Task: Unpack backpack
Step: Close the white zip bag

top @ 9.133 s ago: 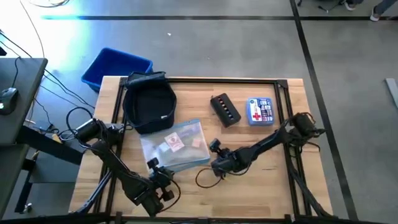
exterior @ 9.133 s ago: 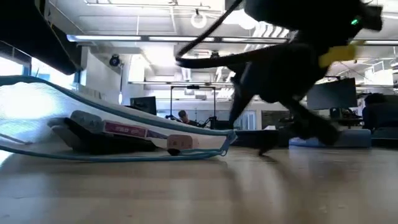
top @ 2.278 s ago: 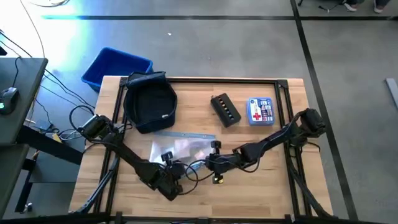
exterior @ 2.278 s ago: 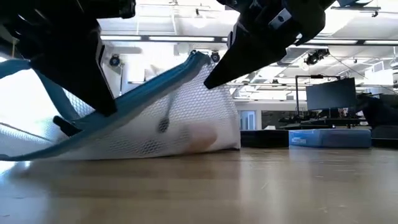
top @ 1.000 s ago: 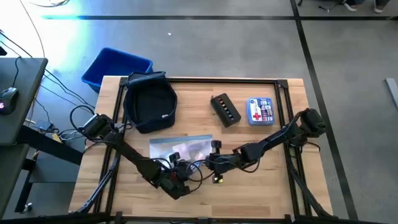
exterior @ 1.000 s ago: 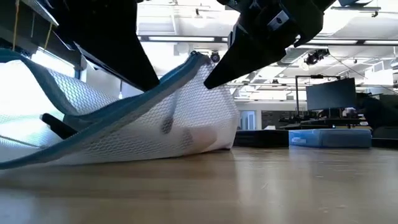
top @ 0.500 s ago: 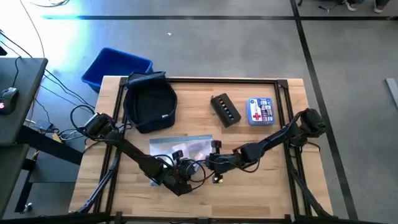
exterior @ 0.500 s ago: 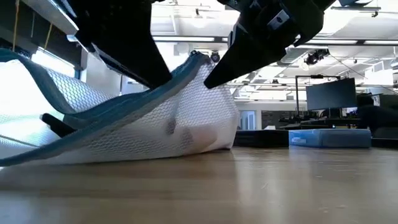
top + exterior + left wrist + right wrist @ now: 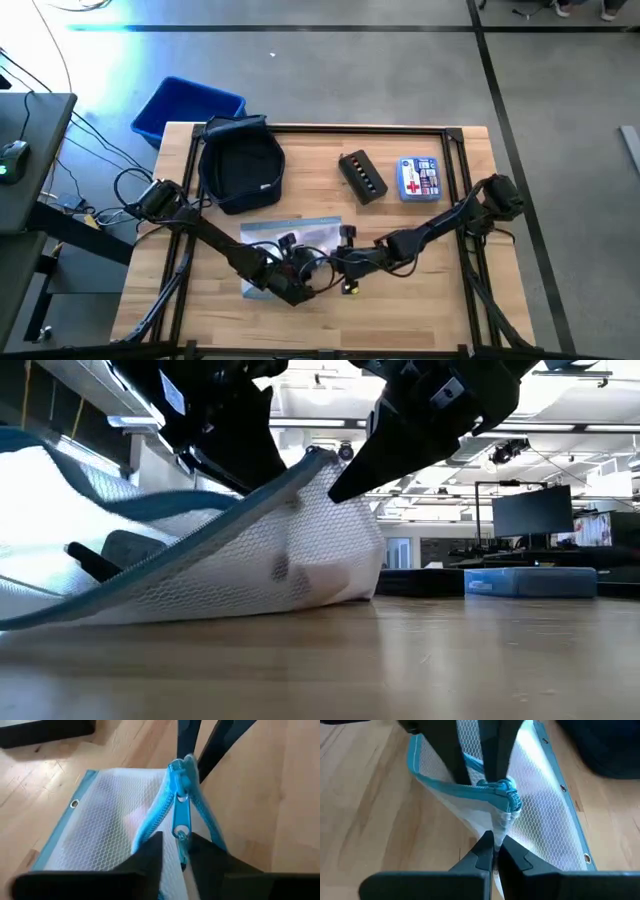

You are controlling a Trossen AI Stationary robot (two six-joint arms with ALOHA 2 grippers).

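Pale wood forms the counter (image 9: 430,300), which is framed by dark rails and set on a grey floor. At the upper left of the high view, the backpack (image 9: 240,165) is seen lying open near the counter's back edge, its dark inside showing nothing that can be made out; a bright blue bin (image 9: 185,107) is placed on the floor just beyond that corner. A black case (image 9: 362,176) and a blue first-aid box (image 9: 418,179) are laid to the right of the backpack, well apart from it. At lower centre, a clear mesh pouch (image 9: 290,240) with teal trim is held up between both arms; pale flat items are seen inside it but cannot be identified. The left claw (image 9: 172,852) is slightly open around the pouch's teal zipper pull (image 9: 180,815), and the right claw (image 9: 493,849) is clamped together on the pouch's gathered corner beside the zipper end.
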